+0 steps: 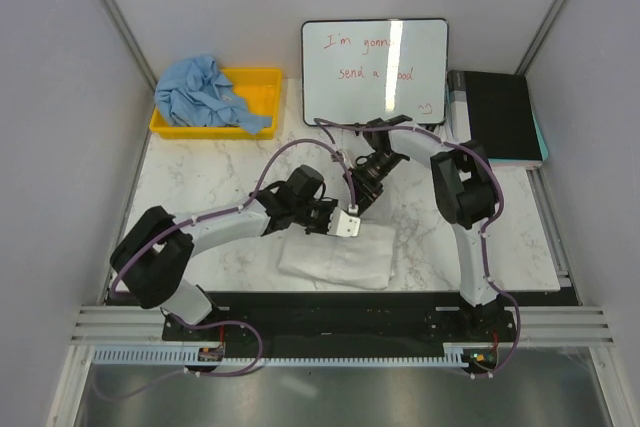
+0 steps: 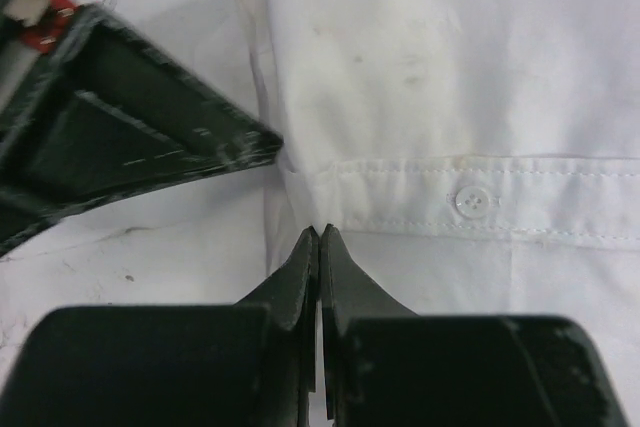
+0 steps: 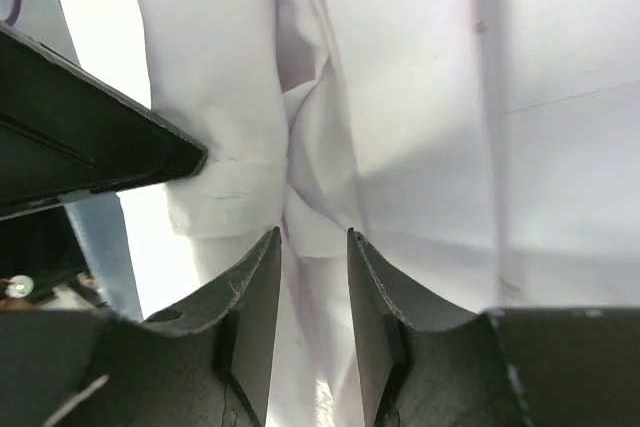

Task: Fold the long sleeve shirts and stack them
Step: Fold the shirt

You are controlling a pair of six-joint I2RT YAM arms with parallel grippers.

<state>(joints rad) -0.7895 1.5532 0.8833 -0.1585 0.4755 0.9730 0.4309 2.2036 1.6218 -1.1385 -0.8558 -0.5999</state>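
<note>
Pinching edges suits the soft, floppy white shirt (image 1: pixel 335 259). Left pincer (image 2: pixel 319 232) is pressed together at its edge; right pincer (image 3: pixel 314 237) is spread over a fold.

White shirt (image 1: pixel 335 259) folded flat front-centre, blue shirt (image 1: pixel 205 94) crumpled far left

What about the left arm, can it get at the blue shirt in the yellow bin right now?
Probably yes: the blue shirt spills over the yellow bin on that arm's side, nothing between, though the left gripper sits shut at the white shirt's edge.
</note>
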